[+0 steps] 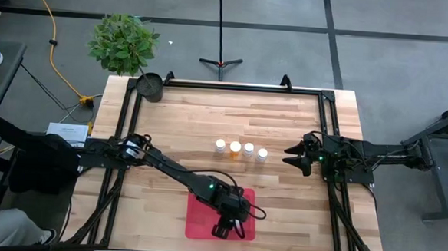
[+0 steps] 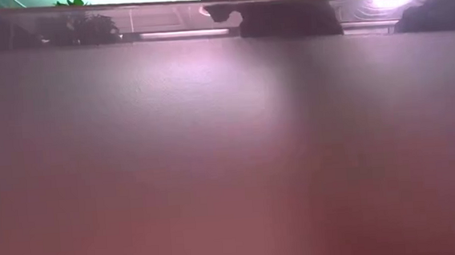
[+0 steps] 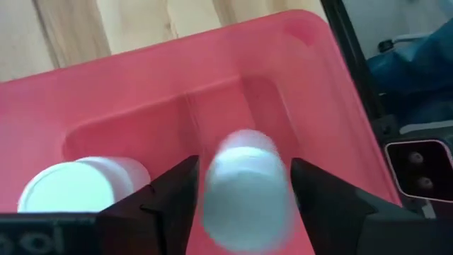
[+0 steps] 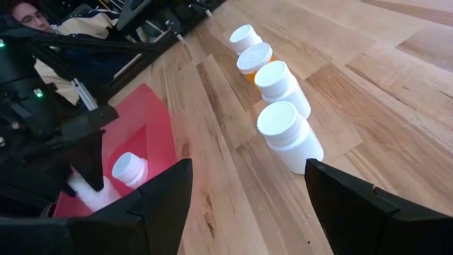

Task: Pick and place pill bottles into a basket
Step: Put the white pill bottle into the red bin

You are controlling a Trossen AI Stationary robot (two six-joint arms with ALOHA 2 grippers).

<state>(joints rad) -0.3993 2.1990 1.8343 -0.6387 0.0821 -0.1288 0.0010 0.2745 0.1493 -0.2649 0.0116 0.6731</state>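
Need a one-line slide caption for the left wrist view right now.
Left gripper over the red basket, a blurred white pill bottle between its jaws, another bottle already inside.

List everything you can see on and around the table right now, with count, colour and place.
pill bottles on the table: four, white caps, one orange-bodied, in a row mid-table
pill bottles in the basket: two, white; one standing, one blurred between the left pincer's fingers
basket: one, red, near edge of the table
pot: one, dark, far left corner
plant: one, green, in the pot
tripod stand: one, black, on the floor
left pincer: over the basket, open
right pincer: open, empty, right of the row
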